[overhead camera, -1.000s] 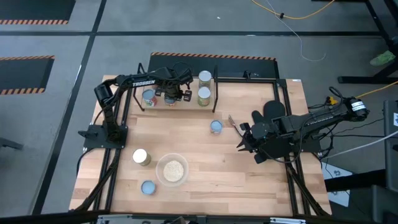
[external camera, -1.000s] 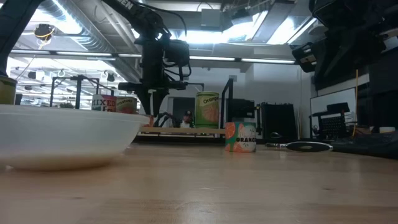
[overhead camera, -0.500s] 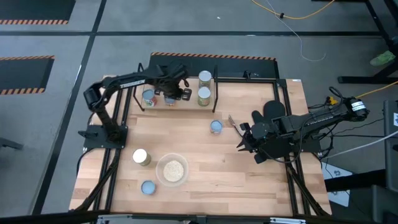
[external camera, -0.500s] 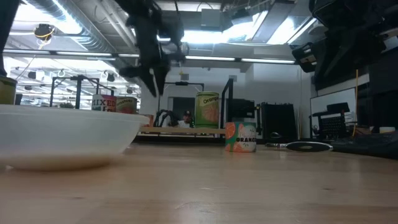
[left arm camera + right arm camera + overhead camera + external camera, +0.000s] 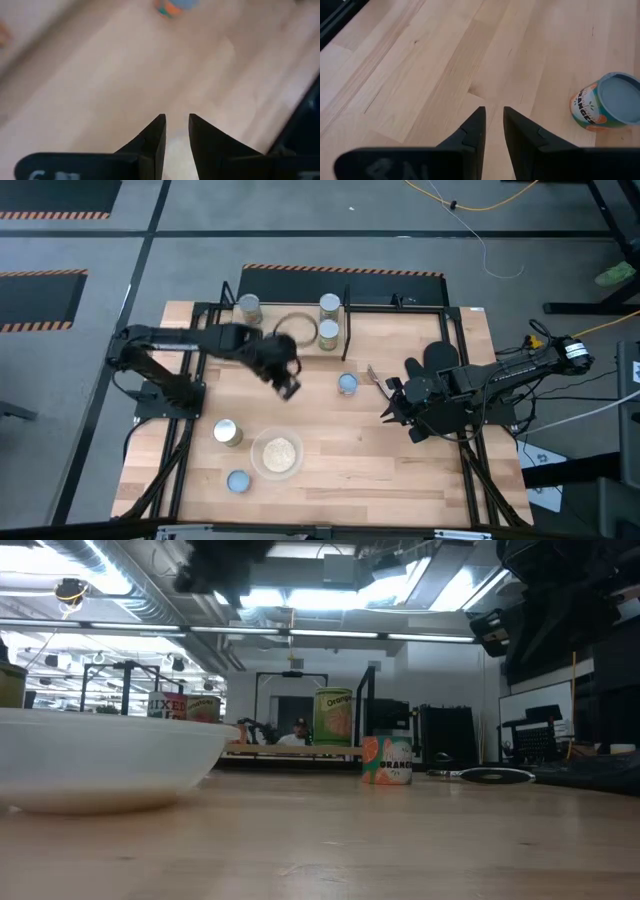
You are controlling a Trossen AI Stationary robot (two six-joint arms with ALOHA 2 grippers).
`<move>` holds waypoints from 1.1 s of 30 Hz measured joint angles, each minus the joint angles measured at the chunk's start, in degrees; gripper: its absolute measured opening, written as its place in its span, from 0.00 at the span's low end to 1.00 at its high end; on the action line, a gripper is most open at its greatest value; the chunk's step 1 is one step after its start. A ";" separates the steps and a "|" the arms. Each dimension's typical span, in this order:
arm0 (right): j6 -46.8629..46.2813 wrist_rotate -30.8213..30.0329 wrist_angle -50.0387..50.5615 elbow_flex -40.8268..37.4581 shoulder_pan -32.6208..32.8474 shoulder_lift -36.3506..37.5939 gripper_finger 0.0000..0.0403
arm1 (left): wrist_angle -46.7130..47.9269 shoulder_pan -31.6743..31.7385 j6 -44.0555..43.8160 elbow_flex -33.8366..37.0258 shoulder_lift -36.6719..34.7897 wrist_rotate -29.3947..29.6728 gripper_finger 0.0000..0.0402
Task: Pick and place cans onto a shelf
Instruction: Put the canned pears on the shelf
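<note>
The shelf (image 5: 275, 315) stands along the table's far edge, and cans such as a green-yellow one (image 5: 334, 717) stand upright on its board. Another can with a pale blue top (image 5: 347, 384) stands on its base mid-table; it also shows in the right wrist view (image 5: 607, 102). My left gripper (image 5: 287, 387) hangs high over the table, left of that can and nearer than the shelf. Its fingers (image 5: 176, 117) stand a little apart with nothing between them. My right gripper (image 5: 388, 398) waits right of the can, its fingers (image 5: 493, 109) a little apart and holding nothing.
A clear bowl of pale grain (image 5: 277, 452) sits near the front; it fills the left of the low view (image 5: 100, 760). Two more cans (image 5: 228, 432) (image 5: 238, 480) stand left of it. A small metal utensil (image 5: 372, 375) lies right of the mid-table can.
My left gripper has drawn back from the cans on the shelf. It has risen and swung toward the table's near edge, rolling as it went, with nothing in it. It now hangs over the middle of the table. The cans stay where they were.
</note>
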State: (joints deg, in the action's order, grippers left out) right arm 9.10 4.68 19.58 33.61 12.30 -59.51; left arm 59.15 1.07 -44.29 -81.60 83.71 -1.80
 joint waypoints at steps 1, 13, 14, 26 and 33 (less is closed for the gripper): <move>-0.01 0.01 -0.01 0.00 0.02 0.00 0.18 | 0.34 -2.54 -1.33 0.00 -0.10 0.33 0.19; -0.03 -0.02 0.01 0.00 0.00 0.00 0.18 | 2.98 -28.55 -20.08 0.05 1.55 7.72 0.18; -0.04 0.00 -0.01 0.00 0.01 0.00 0.18 | 3.16 -30.26 -22.72 0.17 1.63 8.54 0.18; -0.04 0.00 -0.09 0.00 0.00 0.00 0.18 | 15.83 -39.22 -33.74 0.11 4.70 14.35 0.18; -0.04 -0.02 -0.15 0.00 0.01 -0.02 0.18 | 24.22 -39.75 -35.13 0.11 5.69 14.00 0.18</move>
State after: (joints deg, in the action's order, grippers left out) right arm 9.06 4.67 19.44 33.61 12.31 -59.53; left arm 83.37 -38.68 -79.42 -81.49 89.41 12.20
